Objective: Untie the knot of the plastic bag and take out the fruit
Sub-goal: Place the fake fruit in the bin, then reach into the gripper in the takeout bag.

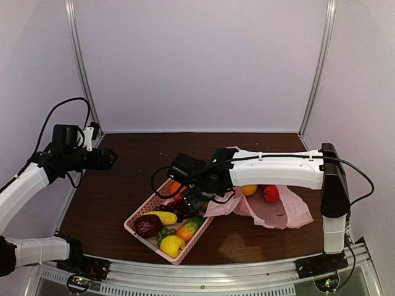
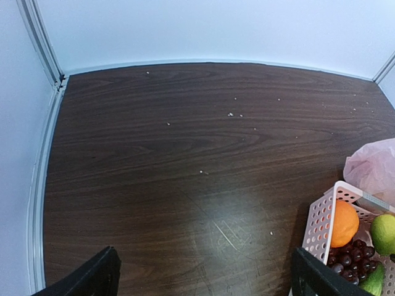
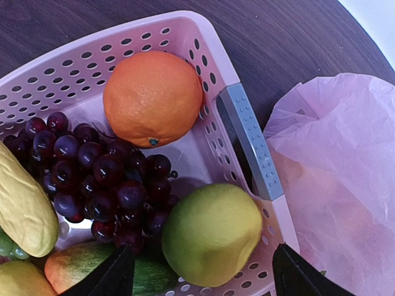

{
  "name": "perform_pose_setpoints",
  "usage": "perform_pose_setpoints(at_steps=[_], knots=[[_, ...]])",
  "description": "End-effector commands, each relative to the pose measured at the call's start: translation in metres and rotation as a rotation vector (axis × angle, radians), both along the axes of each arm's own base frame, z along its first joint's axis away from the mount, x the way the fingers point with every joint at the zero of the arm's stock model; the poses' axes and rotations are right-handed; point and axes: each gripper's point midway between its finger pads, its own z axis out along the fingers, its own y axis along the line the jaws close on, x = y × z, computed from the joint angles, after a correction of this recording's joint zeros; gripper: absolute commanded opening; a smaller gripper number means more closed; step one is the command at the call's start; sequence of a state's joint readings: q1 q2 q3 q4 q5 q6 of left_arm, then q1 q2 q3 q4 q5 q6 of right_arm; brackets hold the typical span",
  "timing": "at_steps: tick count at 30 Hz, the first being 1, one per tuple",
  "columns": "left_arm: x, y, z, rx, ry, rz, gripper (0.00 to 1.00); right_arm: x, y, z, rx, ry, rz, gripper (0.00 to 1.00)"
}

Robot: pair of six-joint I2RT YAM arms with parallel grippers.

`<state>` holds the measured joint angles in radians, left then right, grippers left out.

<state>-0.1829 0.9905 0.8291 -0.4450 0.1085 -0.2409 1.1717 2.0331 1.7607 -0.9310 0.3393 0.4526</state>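
Bench (image 2: 154, 185): dark brown wood grain, a few pale specks. Basket (image 3: 185, 37): pale pink, rows of round holes, with a grey dotted strip (image 3: 251, 148). Plastic bag (image 3: 345, 166), right of frame: translucent pink. Orange (image 3: 152, 98): orange. Grapes (image 3: 92, 179): dark purple. Pear-like fruit (image 3: 213, 234), lower centre: yellow-green. Top view: apple (image 1: 271, 194) red, lemon (image 1: 172, 246) yellow, round fruit (image 1: 148, 226) maroon.

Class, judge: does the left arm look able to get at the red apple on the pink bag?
Probably not: the left gripper hangs far left, and the right arm, reaching over the basket, lies across the way to the red apple.
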Motion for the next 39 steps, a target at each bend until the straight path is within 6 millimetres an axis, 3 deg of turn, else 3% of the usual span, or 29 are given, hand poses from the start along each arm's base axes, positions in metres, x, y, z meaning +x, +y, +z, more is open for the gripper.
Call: perform_pose_setpoints(at_steps=[1,7,13,19,24,26,31,35,39], knots=[[0.004,0.002,-0.001,0.008,-0.013,-0.001,0.97,0.003,-0.005,-0.001,-0.013,-0.008,-0.018,0.78],[0.004,0.001,-0.001,0.006,-0.012,-0.002,0.98,0.003,-0.004,0.007,0.010,-0.017,-0.015,0.79],[0.003,-0.004,0.002,-0.014,-0.025,-0.027,0.97,0.001,0.008,0.030,0.102,-0.019,0.017,0.78],[-0.006,-0.035,0.017,-0.118,-0.091,-0.200,0.97,-0.010,0.031,0.075,0.284,-0.035,0.115,0.78],[-0.017,-0.061,0.017,-0.195,-0.067,-0.277,0.95,-0.030,0.049,0.136,0.518,-0.073,0.258,0.82],[-0.026,-0.076,0.019,-0.227,-0.051,-0.304,0.95,-0.038,0.046,0.164,0.610,-0.096,0.295,0.84],[-0.054,-0.128,0.034,-0.326,-0.023,-0.396,0.95,-0.050,0.027,0.204,0.755,-0.153,0.315,0.88],[-0.080,-0.168,0.046,-0.447,0.009,-0.484,0.95,-0.048,-0.005,0.215,0.774,-0.212,0.245,0.90],[-0.110,-0.207,0.056,-0.558,0.048,-0.571,0.96,-0.054,-0.034,0.210,0.776,-0.226,0.222,0.91]])
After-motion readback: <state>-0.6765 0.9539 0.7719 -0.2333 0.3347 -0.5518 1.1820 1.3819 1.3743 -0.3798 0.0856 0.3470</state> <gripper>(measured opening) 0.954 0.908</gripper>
